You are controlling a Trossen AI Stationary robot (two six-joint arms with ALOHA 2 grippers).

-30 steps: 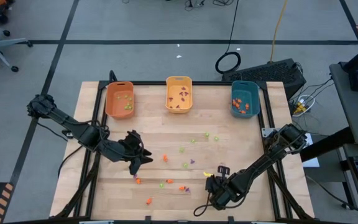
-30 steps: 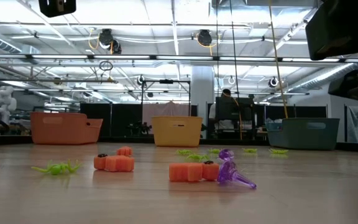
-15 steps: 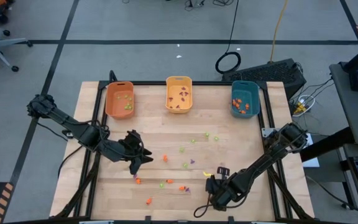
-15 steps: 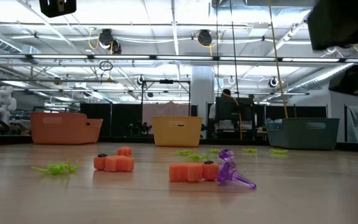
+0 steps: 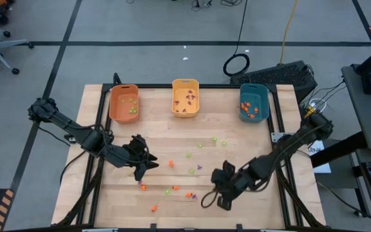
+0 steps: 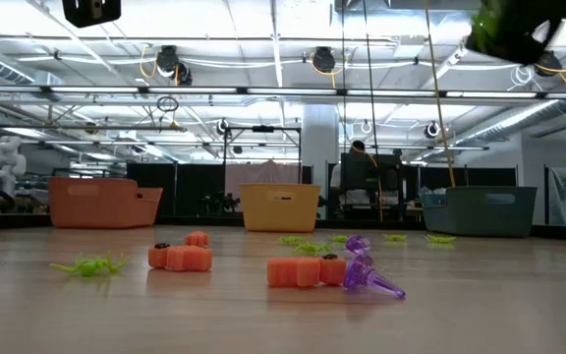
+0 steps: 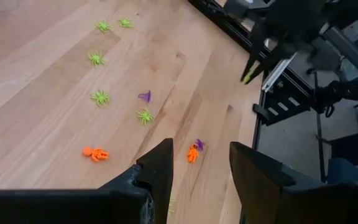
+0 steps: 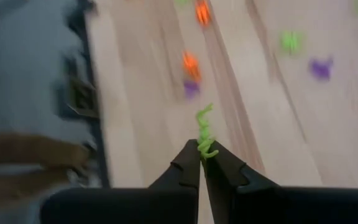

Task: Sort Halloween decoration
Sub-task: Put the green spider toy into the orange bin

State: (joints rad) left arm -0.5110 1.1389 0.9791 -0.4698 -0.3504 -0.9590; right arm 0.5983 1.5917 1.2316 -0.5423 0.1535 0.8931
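Tiny orange (image 5: 171, 164), light green (image 5: 189, 154) and purple (image 5: 199, 167) Halloween decoration pieces lie scattered on the wooden table. My right gripper (image 8: 201, 155), near the table's near right part (image 5: 221, 192), is shut on a light green trinket (image 8: 205, 135), which shows as a green blur high in the low view (image 6: 504, 29) and in the left wrist view (image 7: 247, 77). My left gripper (image 7: 197, 165) hovers open over the table's left half (image 5: 148, 164), with nothing between its fingers. My right gripper pinches one end of the light green trinket (image 8: 206, 148) between its two fingertips. The rest of the trinket sticks out beyond the tips. The fingers slant downward. The trinket is lifted clear of the table.
Three bins stand along the far edge: orange (image 5: 123, 103), yellow (image 5: 185, 98) and teal (image 5: 254, 103), each with some trinkets in it. In the low view, orange pieces (image 6: 181, 256) and a purple one (image 6: 367, 270) lie near the front edge. A black frame rims the table.
My right gripper has risen from the table with the light green trinket, and its arm has swung up and toward the far edge. In the low view it has gone up to the picture's top. The trinket is now clear of the wood.
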